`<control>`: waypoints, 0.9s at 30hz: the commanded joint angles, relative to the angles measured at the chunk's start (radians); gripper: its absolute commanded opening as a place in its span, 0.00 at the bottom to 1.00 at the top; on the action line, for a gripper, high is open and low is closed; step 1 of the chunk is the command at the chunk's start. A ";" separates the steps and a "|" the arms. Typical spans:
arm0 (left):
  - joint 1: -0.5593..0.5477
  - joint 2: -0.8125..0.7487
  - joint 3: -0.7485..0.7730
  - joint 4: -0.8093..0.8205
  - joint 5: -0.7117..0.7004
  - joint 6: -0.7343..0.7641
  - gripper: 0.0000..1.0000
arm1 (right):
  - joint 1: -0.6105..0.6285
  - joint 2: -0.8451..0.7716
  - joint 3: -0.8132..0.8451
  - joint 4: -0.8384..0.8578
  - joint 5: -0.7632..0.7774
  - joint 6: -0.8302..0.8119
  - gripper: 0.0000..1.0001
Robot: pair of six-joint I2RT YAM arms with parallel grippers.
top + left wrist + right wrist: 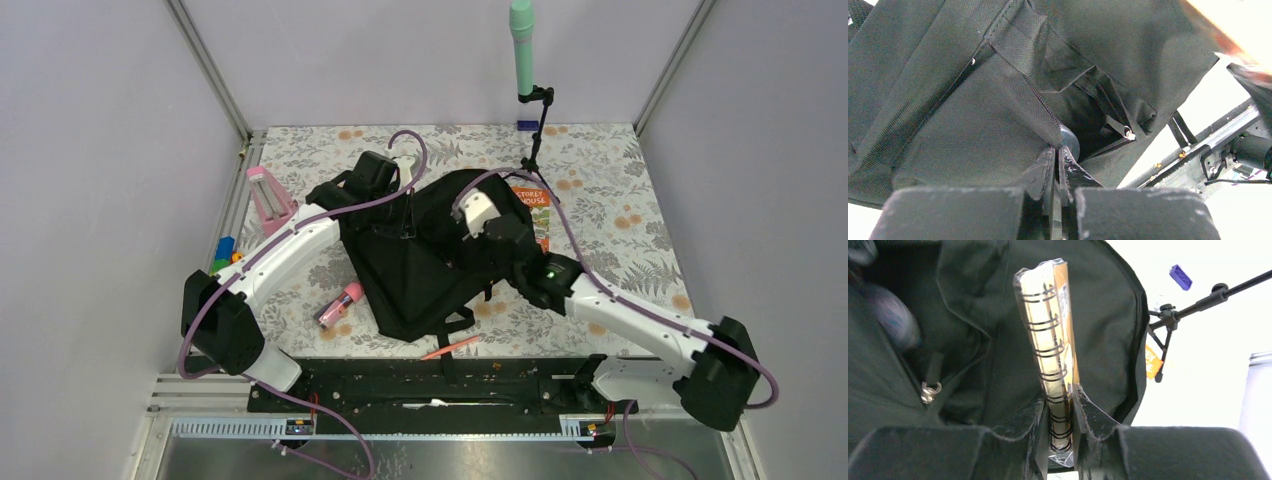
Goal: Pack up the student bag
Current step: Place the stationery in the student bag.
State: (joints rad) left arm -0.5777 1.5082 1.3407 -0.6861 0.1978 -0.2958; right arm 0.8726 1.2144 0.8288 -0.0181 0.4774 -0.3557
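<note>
Pinching with the left gripper (1057, 156) a stitched zip edge of the large black soft fabric backpack (420, 262), jaws nearly together on the cloth, propping the mouth open. Clamped in the right gripper (1059, 401): a spiral-bound notebook in clear plastic wrap (1048, 315), taken at its wire spine, standing edge-on and not yet in the dark opening.

Lying mid-table between both arms, straps trailing toward the near rail. Judged limp and light, sure to sag and fold wherever unsupported. Best taken at the zip seam or rim binding, for the stiffness of the stitching, not by a loose panel. Likely to fall shut over the mouth if let go.

Relative to the grippers: rim in the left one's grasp, opening directly ahead of the right one, fabric below the notebook.

Around the bag on the floral-patterned tabletop (620, 200): a pink tube (340, 303) just to its left, and an orange book (530, 197) at its far right edge, touching or tucked under, hard to tell.
</note>
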 commanded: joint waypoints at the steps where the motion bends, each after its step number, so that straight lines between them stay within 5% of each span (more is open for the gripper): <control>1: 0.004 -0.037 0.047 0.065 -0.004 0.001 0.00 | -0.052 -0.091 0.099 -0.131 -0.181 0.326 0.00; 7: 0.005 -0.035 0.063 0.065 -0.015 -0.017 0.00 | -0.194 -0.090 0.099 -0.046 -0.633 0.674 0.00; 11: 0.005 -0.032 0.071 0.065 -0.022 -0.029 0.00 | -0.230 -0.043 0.095 0.064 -0.797 0.808 0.00; 18: 0.005 -0.044 0.041 0.106 -0.014 -0.069 0.00 | -0.257 0.075 0.091 0.186 -0.981 0.930 0.00; 27: 0.006 -0.060 0.025 0.106 -0.037 -0.056 0.00 | -0.317 0.139 0.107 0.120 -1.051 0.923 0.00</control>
State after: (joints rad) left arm -0.5774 1.5082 1.3479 -0.6788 0.1810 -0.3450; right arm 0.5816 1.3396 0.8967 0.1120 -0.4850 0.5556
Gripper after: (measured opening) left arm 0.009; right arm 0.237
